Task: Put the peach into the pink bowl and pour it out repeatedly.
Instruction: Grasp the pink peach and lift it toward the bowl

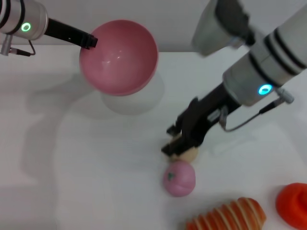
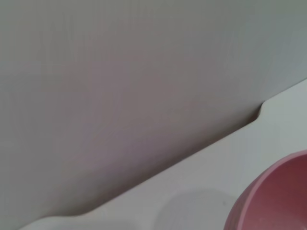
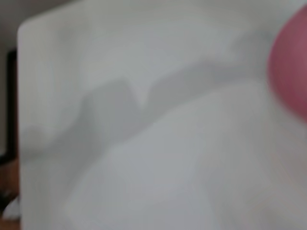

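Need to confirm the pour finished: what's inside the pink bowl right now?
Nothing: the pink bowl, held tilted above the table by the left gripper, shows a bare interior. The peach lies on the table.

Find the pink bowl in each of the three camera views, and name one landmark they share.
Head view: pink bowl upper left, tilted and lifted, left gripper at its rim.
Left wrist view: a rim portion at the lower right corner.
Right wrist view: blurred pink edge at the right.
Shared landmark: the white table.
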`<state>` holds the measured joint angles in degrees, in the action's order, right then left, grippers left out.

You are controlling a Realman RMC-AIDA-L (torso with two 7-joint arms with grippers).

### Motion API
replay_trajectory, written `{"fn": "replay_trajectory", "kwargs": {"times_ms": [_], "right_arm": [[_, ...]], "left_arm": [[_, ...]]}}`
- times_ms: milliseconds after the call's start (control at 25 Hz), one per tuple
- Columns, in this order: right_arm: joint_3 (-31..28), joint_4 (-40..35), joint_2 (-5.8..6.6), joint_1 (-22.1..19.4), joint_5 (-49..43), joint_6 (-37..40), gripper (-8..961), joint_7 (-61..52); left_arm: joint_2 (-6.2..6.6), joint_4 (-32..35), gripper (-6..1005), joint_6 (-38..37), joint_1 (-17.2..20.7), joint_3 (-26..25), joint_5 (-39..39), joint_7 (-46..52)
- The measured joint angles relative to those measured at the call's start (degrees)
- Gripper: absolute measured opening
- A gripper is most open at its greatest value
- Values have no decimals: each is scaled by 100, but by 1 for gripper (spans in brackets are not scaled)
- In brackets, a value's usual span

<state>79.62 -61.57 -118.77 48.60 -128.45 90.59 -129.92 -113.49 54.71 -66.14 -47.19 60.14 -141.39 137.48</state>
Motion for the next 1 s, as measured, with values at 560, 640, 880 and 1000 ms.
{"fn": "replay_trajectory", "kwargs": {"times_ms": [560, 640, 880, 1000], "right_arm": [[943, 887, -15, 93, -623, -41, 509, -333], [964, 962, -16, 94, -628, -120, 509, -332], [1096, 1043, -25, 99, -584, -434, 510, -313], [1188, 1045, -35, 113, -571, -544, 510, -312]], "left_arm": [[-44, -9, 43, -39, 78, 58, -12, 5], [-83, -9, 43, -54, 78, 64, -12, 3], [-186, 19, 42, -131, 66, 69, -11, -24], [-216, 19, 42, -134, 74, 69, -11, -30]]}}
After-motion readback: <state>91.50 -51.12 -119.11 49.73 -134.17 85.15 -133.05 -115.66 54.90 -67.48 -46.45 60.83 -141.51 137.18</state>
